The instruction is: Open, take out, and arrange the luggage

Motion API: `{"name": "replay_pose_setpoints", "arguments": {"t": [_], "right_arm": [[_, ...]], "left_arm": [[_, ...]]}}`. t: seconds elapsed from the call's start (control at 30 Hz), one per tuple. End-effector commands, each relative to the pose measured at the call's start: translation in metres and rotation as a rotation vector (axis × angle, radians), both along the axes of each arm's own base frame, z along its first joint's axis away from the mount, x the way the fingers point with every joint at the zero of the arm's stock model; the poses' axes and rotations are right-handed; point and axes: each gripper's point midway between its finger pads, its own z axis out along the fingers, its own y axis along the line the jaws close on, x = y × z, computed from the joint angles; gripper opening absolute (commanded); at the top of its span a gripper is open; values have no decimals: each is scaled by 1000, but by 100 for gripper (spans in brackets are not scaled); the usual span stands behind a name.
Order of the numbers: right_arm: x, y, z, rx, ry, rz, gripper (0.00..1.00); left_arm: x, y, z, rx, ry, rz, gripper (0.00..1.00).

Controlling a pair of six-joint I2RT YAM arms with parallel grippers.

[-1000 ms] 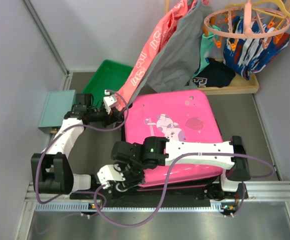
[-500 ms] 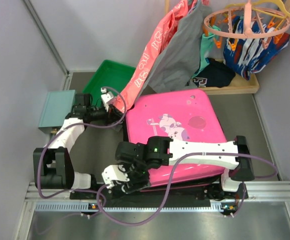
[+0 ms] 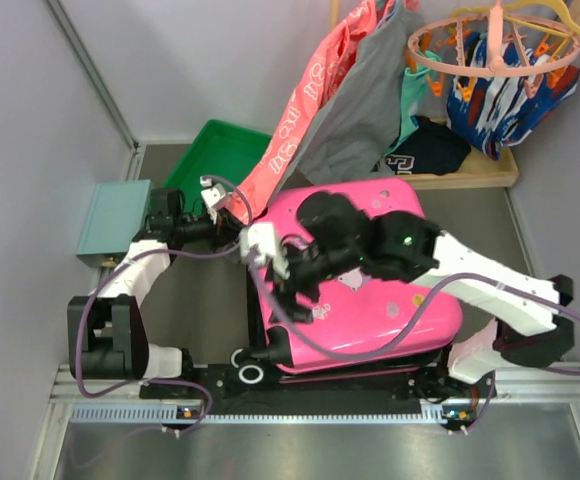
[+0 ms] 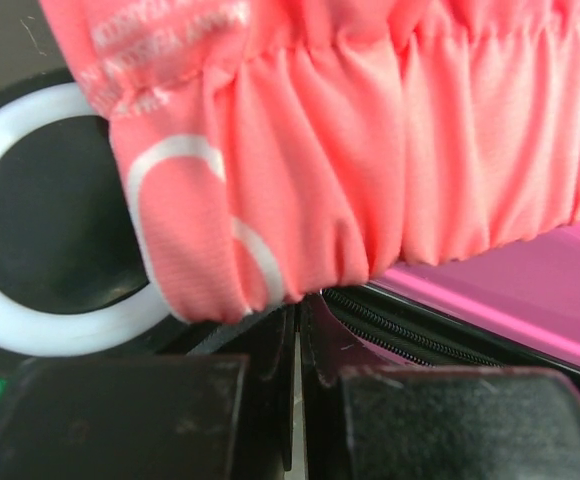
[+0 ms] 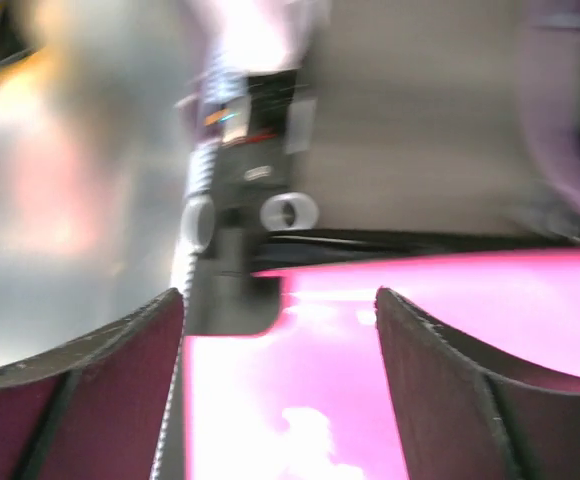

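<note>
The left gripper (image 4: 296, 340), fingers pressed together with nothing visible between them, sits at the far-left corner of the large hot-pink hard-shell luggage (image 3: 370, 325). It is just beside the black zipper line (image 4: 410, 325) and under a hanging salmon-pink fabric garment with white lettering (image 4: 370, 150). The luggage lies towards the near edge of the dark grey table (image 3: 200, 300); its long axis I cannot tell. The right gripper (image 5: 278, 300) hovers over the shell's left part, fingers apart and empty. The left arm looks nearer the zipper.
</note>
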Motion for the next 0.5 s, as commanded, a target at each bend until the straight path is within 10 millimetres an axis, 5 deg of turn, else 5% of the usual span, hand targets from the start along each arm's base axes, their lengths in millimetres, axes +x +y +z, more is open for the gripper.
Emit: {"name": "replay_pose_setpoints", "arguments": {"t": [0.0, 0.2, 0.3, 0.47], "right_arm": [[77, -14, 38, 111, -100, -329, 72], [203, -40, 34, 151, -170, -789, 32], [247, -34, 15, 108, -202, -884, 20], [286, -1, -11, 111, -122, -908, 7]], "left_arm": [[10, -4, 31, -30, -150, -23, 0], [8, -5, 31, -35, -145, -26, 0], [8, -5, 31, -37, -141, -22, 0], [7, -6, 34, -43, -139, -16, 0]]}}
